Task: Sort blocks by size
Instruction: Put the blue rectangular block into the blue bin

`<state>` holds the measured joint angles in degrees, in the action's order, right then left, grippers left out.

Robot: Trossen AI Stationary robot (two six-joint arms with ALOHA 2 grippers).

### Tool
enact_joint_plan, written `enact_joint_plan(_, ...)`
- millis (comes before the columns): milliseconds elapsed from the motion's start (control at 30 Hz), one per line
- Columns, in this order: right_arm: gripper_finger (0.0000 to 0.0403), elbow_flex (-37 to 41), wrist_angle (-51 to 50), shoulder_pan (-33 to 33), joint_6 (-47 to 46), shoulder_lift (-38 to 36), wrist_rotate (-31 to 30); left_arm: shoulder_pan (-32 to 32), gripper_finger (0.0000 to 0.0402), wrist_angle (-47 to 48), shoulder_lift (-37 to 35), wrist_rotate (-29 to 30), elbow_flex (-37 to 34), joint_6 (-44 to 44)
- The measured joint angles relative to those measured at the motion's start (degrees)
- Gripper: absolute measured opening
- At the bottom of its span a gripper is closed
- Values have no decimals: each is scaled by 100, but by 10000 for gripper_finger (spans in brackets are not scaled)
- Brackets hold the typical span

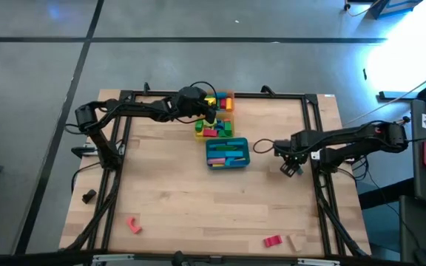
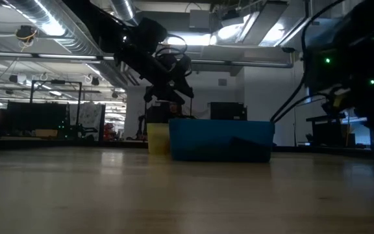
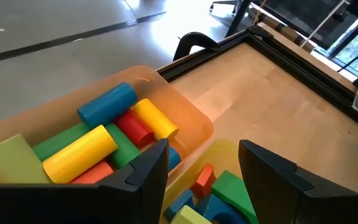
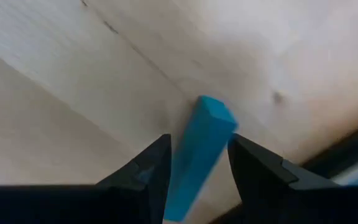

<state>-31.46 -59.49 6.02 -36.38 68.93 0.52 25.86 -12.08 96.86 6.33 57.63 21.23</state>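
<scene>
My left gripper is open and empty above the seam between the orange tray and the yellow tray, at the table's far middle. The orange tray holds blue, yellow, red and green blocks. The yellow tray holds green, orange and blue blocks. The teal tray holds several long blocks. My right gripper is to the right of the teal tray, part open around a blue bar. The blue bar lies between my right gripper's two parted fingers. The fingers point down at the table and lie along the bar. The bar's free end sticks out past the fingertips toward the wood. I cannot tell whether that end touches the table.
A red block lies near the front left. A pink block and a tan block lie near the front right. The black table frame runs along the edges. Bare wood spans the near half.
</scene>
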Motion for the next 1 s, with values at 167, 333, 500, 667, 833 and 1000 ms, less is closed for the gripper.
enact_joint_plan(167,156,312,305,-2,-167,2,124,-2,180,0,0,-311,0,-15)
enact_joint_plan(333,107,340,399,-2,-245,2,124,-11,180,149,-183,-594,-2,-32)
enact_joint_plan(500,56,326,988,-1,-229,-9,82,-73,180,925,-774,-592,-2,-591)
enact_joint_plan(667,56,220,1491,-2,-237,7,89,-329,180,2223,-1551,-595,-2,-842)
enact_joint_plan(833,64,-345,1812,-2,-232,7,122,-811,180,3752,-2283,-595,-2,-935)
enact_joint_plan(1000,60,-1160,2197,-2,95,7,158,-1460,180,5112,-2889,-601,-2,-868)
